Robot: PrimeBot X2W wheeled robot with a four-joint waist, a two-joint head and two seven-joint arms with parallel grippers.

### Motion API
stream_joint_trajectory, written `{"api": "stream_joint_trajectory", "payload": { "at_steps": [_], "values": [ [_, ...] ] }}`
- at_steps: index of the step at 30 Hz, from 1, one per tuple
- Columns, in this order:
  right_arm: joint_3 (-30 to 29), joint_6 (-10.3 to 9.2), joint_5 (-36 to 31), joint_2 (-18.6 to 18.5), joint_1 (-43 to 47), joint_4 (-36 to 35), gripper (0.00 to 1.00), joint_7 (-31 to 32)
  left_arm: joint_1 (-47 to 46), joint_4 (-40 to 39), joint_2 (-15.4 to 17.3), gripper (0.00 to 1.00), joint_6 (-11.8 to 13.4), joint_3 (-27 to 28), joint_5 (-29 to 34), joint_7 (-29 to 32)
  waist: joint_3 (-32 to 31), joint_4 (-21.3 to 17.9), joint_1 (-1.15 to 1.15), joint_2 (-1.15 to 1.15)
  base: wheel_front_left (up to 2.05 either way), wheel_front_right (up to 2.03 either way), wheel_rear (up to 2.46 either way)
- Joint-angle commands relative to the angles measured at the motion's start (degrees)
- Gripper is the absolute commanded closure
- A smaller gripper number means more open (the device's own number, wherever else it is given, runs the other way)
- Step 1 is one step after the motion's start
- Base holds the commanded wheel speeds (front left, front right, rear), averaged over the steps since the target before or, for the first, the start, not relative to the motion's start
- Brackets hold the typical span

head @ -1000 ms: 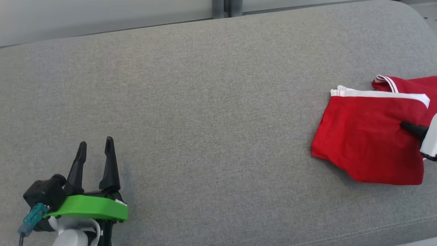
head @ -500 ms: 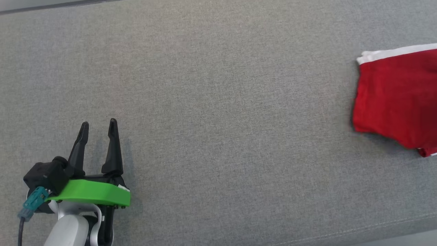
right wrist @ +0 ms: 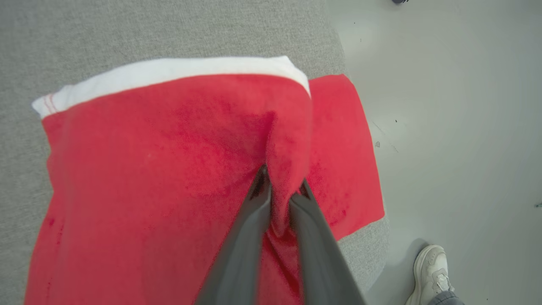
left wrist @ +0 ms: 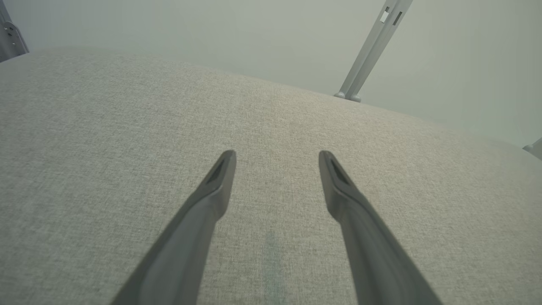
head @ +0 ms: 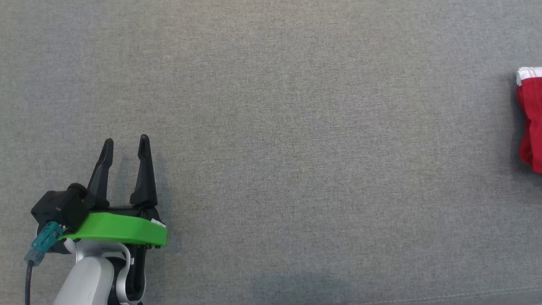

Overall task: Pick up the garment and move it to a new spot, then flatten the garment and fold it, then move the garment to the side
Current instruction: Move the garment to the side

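Right wrist view, lower centre: the right gripper (right wrist: pixel 283 176) has its fingers nearly closed, pinching a raised ridge of the folded red garment (right wrist: pixel 169 148). The garment's white band lies toward the top of the frame. Its right flap reaches the edge of the grey cushion (right wrist: pixel 127 29), and beyond that are the pale floor (right wrist: pixel 444 106) and a person's white shoe (right wrist: pixel 430 271).

Head view, lower left: the left gripper (head: pixel 127 139) is parted and holds nothing. The garment (head: pixel 531 118) shows at the right edge.

This looks like the final move aside. To do it well, drag low, grip every layer so the fold holds, and stop short of the cushion's edge.
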Motion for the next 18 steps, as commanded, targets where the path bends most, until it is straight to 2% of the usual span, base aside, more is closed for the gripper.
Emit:
{"api": "stream_joint_trajectory", "payload": {
  "at_steps": [1, 2, 3, 9, 12, 18],
  "values": [
    [-0.5, -0.04, -2.3, 0.2, 1.4, 1.2, 0.37, -1.2, -0.6, 0.0, -0.3, 0.00, 0.3, 0.0, 0.2, -0.3, 0.1, 1.3, -0.01, 0.00, 0.00, 0.00, 0.00],
    [-0.5, -0.04, -2.3, 0.2, 1.4, 1.2, 0.37, -1.2, -0.6, 0.0, -0.3, 0.00, 0.3, 0.0, 0.2, -0.3, 0.1, 1.3, -0.01, 0.00, 0.00, 0.00, 0.00],
    [-1.0, -0.05, -3.8, -0.1, 1.5, 1.5, 0.00, -2.2, -0.4, -0.1, -0.3, 0.00, 0.4, 0.0, 0.1, -0.3, 0.0, 1.6, -0.01, 0.00, 0.00, 0.00, 0.00],
    [-2.2, -0.05, -7.2, 0.1, 4.0, 3.7, 0.00, -3.8, 1.1, 0.3, -0.2, 0.00, 0.4, 0.2, -0.4, -0.9, -1.7, 2.4, -0.01, 0.00, 0.00, 0.00, 0.00],
    [-1.5, -0.05, -6.9, 0.9, 4.9, 0.5, 0.00, -10.7, 2.3, 0.8, 0.2, 0.00, 0.4, 0.6, -0.7, -1.4, -4.0, 2.0, -0.01, 0.00, 0.00, 0.00, 0.00],
    [0.1, -0.07, -5.6, 5.6, 6.2, -5.6, 0.00, -28.7, 4.9, 3.4, 1.0, 0.00, -0.8, 1.5, -1.4, -2.3, -9.6, 0.8, -0.01, 0.00, 0.00, 0.00, 0.00]
  ]
}}
